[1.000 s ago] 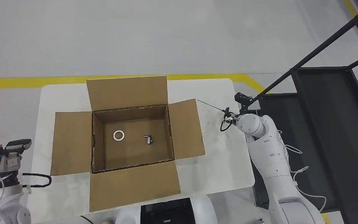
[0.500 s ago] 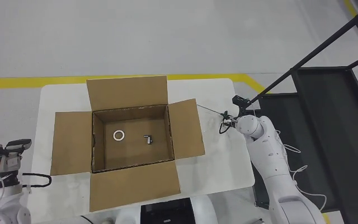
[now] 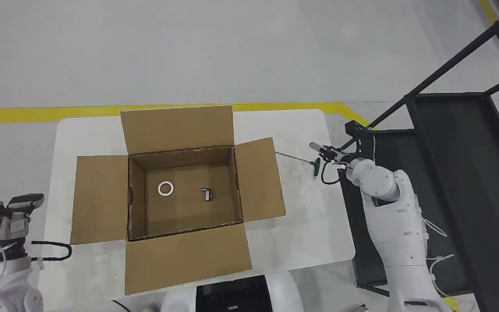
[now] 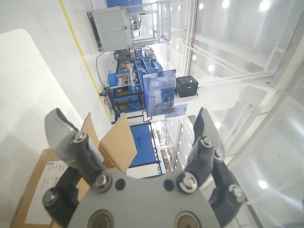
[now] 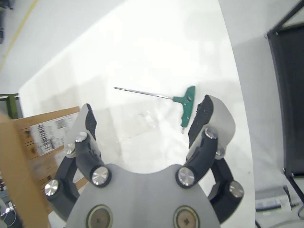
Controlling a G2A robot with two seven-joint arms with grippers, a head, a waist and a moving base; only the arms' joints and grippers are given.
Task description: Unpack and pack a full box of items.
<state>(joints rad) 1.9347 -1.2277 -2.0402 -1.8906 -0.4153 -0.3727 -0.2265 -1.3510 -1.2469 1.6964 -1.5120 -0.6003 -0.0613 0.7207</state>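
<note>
Over the right edge of the table (image 3: 304,226), right gripper (image 5: 147,107) spread, empty; green-handled hex key (image 5: 186,105) lies just beside it. Off the near-left corner, left gripper (image 4: 129,117) spread too. Open box (image 3: 101,199) mid-table holds a white ring (image 3: 165,188) and small metal elbow (image 3: 206,193). Beyond, a yellow floor line (image 3: 78,114).

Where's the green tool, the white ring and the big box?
green tool (image 5: 187,104): right wrist view, on its green handle.
white ring (image 3: 159,188): top view, on the ring's band, not the hole.
box (image 3: 178,129): top view, on its far flap.
</note>
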